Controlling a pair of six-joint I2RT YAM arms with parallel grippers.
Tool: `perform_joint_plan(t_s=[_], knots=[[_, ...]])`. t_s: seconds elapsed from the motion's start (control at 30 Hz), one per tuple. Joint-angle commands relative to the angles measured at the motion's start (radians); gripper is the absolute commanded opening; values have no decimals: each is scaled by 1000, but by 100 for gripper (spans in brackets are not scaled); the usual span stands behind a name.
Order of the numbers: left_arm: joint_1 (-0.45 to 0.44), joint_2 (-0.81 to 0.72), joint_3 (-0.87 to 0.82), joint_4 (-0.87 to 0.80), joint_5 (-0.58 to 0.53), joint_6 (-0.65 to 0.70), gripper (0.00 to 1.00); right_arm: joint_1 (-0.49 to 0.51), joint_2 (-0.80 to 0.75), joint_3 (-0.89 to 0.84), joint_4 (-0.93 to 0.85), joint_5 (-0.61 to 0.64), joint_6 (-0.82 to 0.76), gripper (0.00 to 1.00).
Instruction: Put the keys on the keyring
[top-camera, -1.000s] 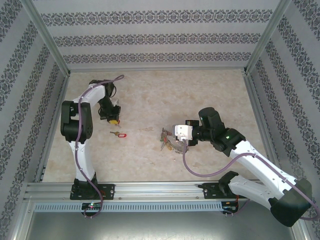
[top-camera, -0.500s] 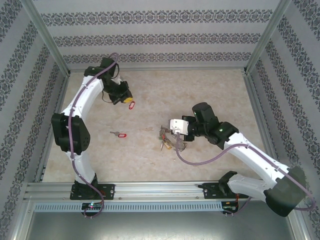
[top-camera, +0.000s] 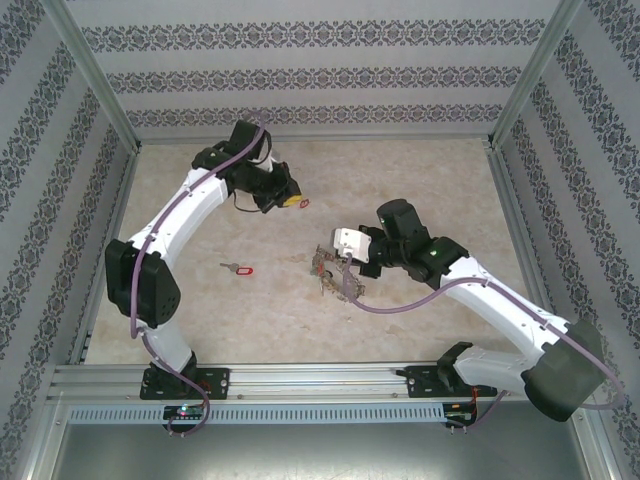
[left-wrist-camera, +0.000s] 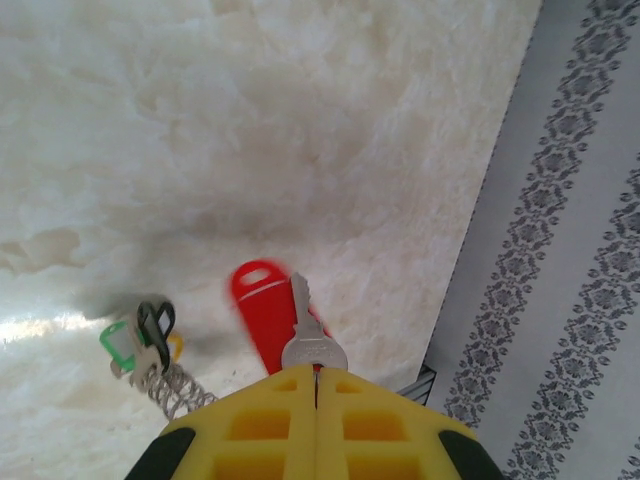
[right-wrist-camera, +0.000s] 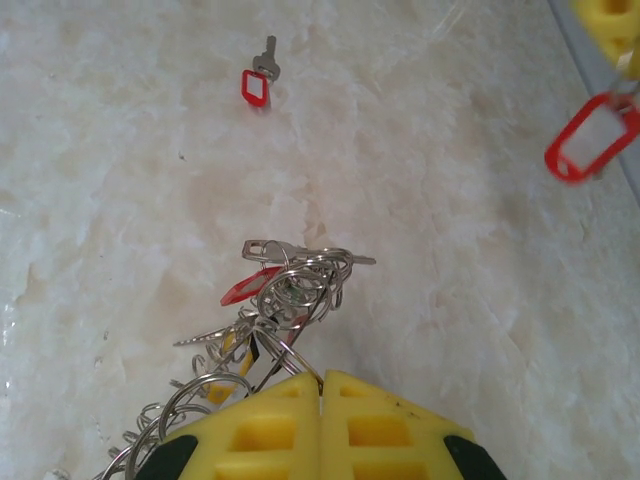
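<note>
My left gripper (left-wrist-camera: 317, 375) is shut on a silver key (left-wrist-camera: 312, 342) whose red tag (left-wrist-camera: 262, 312) hangs beside it. In the top view the left gripper (top-camera: 288, 201) hovers over the far middle of the table. My right gripper (right-wrist-camera: 321, 378) is shut on one loop of the keyring (right-wrist-camera: 292, 285), a tangle of grey wire loops with several keys and red, yellow and dark tags. The keyring (top-camera: 334, 276) hangs at the table's centre, below and to the right of the left gripper. Another key with a red tag (top-camera: 238, 268) lies loose on the table to the left.
The marble-patterned tabletop (top-camera: 420, 180) is fenced by patterned walls (top-camera: 320, 70) and an aluminium frame (top-camera: 300, 380). The right wrist view has the loose key (right-wrist-camera: 260, 78) ahead of the keyring, and the left gripper's red tag (right-wrist-camera: 590, 140) at the right edge.
The left arm swung from the left side up and to the right, carrying the red-tagged key toward the centre. The right gripper shifted slightly back with the keyring.
</note>
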Motion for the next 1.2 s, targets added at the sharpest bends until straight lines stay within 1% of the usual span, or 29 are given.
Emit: perform_joint_plan(t_s=[0.0, 0.17, 0.37, 0.47, 0.53, 0.67, 0.77, 0.83, 0.9, 0.93, 1.1, 1.17], knots=[[-37, -43, -85, 109, -2, -78, 0, 4, 7, 7, 89, -31, 59, 0], [-55, -33, -130, 153, 4, -91, 0, -9, 30, 4, 89, -105, 77, 0], [-109, -26, -133, 158, 10, -86, 0, -90, 55, 3, 72, -241, 128, 0], [-103, -40, -141, 127, -29, -61, 0, -115, 63, 2, 65, -269, 142, 0], [-89, -44, -116, 75, -60, -23, 0, -116, 56, 8, 47, -253, 118, 0], [-43, -49, -64, -23, -86, 47, 0, -116, 35, 45, -9, -177, 74, 0], [-19, -65, -66, -39, -86, 70, 0, -116, 15, 68, -24, -131, 72, 0], [-22, -70, -85, -5, -46, 50, 0, -116, 5, 73, -15, -128, 87, 0], [-37, -73, -129, 67, 8, -18, 0, -112, 5, 65, 6, -127, 108, 0], [-53, -73, -142, 95, 12, -45, 0, -108, 9, 61, 16, -128, 115, 0], [-159, -88, -229, 312, -29, -195, 0, -83, 44, 47, 63, -133, 156, 0], [-183, -89, -225, 330, -64, -210, 0, -81, 46, 43, 80, -133, 172, 0]])
